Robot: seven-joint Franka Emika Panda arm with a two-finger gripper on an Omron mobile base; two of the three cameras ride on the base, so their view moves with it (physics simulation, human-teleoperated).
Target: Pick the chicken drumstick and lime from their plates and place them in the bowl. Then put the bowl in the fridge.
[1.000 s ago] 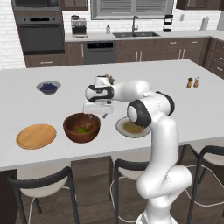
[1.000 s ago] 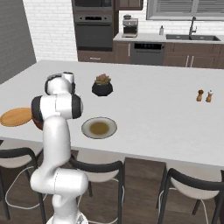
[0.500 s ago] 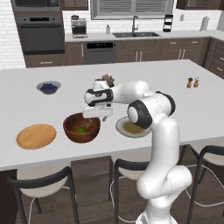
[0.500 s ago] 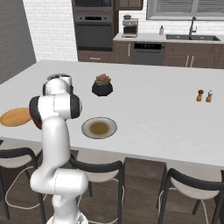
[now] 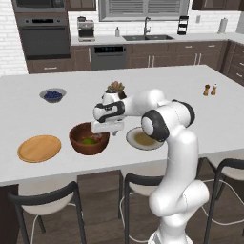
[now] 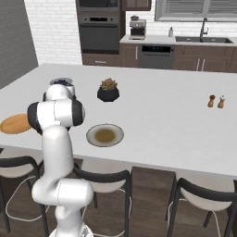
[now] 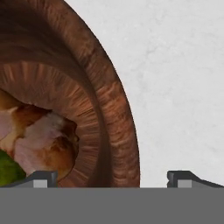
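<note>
The reddish-brown wooden bowl (image 5: pixel 89 139) stands on the island between the two plates. Inside it lie the green lime (image 5: pixel 89 141) and the brown chicken drumstick (image 7: pixel 39 140), with the lime (image 7: pixel 6 169) against the drumstick's lower side. My gripper (image 5: pixel 108 128) points down over the bowl's right rim and is open. In the hand view the gripper (image 7: pixel 112 177) straddles the bowl wall (image 7: pixel 111 131), one fingertip inside and one outside. The orange-tan plate (image 5: pixel 39 147) and the pale grey plate (image 5: pixel 144 138) carry nothing. A tall grey block (image 6: pixel 11 41) stands far left; I cannot tell whether it is the fridge.
A black succulent pot (image 5: pixel 116 89) stands just behind the hand. A small berry bowl (image 5: pixel 52 95) sits at the back left, and salt and pepper shakers (image 5: pixel 210 89) at the back right. Stools line the near edge of the island.
The hand has come down from above the bowl to its right rim, still open. Bowl, plates and base have not moved.
</note>
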